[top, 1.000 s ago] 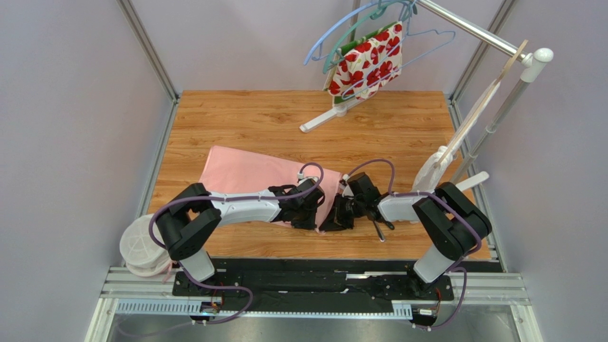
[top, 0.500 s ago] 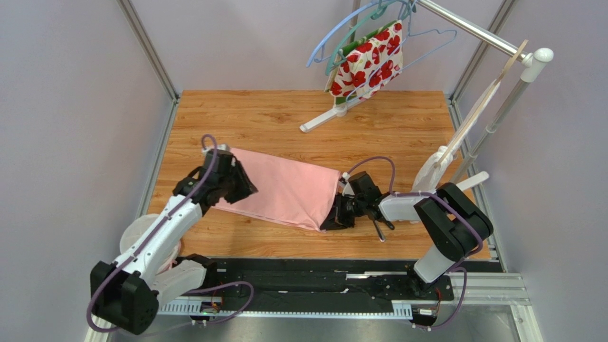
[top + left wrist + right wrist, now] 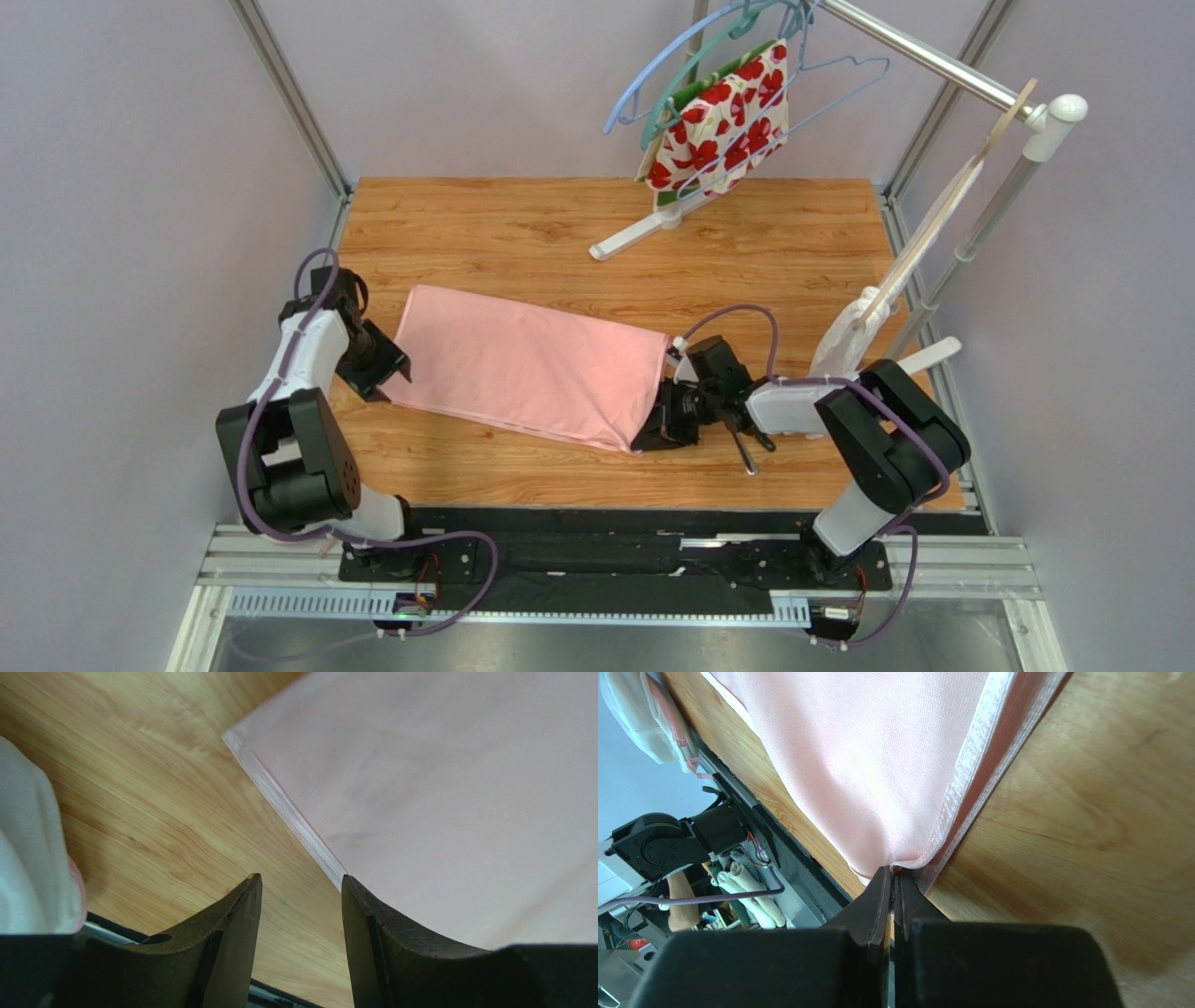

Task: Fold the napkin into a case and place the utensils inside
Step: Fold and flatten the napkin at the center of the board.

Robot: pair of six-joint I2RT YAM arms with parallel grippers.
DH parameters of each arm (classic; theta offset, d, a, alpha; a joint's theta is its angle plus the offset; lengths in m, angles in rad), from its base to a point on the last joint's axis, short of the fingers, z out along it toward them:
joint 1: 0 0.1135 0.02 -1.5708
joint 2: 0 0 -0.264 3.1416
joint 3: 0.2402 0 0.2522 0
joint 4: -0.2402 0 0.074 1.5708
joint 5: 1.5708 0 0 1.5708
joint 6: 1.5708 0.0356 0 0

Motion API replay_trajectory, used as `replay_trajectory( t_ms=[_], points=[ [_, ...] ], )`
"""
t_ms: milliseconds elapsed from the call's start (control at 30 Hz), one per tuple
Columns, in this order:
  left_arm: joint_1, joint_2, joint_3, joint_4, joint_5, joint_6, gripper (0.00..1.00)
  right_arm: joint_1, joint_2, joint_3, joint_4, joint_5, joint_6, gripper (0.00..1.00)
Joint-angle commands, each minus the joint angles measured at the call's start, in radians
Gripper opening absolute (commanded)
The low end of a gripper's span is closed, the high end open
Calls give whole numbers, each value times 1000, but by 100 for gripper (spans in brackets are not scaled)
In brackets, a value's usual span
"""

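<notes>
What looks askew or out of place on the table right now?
The napkin lies skewed on the table, its near-right corner puckered where the right end effector pinches it. The left end effector is open at its left edge. Nothing spilled.

My left arm (image 3: 288, 448) is folded tight at its elbow near the base. Its white forearm runs away from me along the left side, with the wrist bent inward. The black two-finger left gripper (image 3: 300, 885) hangs with its jaws apart and nothing between them. My right arm (image 3: 884, 427) lies low, forearm stretched leftward. Its black right gripper (image 3: 892, 876) is pinched tight on a corner of the plain light-pink soft cloth napkin (image 3: 878, 763).
</notes>
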Motion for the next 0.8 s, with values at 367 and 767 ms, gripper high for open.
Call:
replay_trajectory(
  t_ms=[367,767],
  points=[
    [84,188,144,80,-114,29,3,-34,37,-31,-12,58,-78,0],
    [84,339,160,60,-240,34,0,-43,33,-28,-19,55,-78,0]
  ],
)
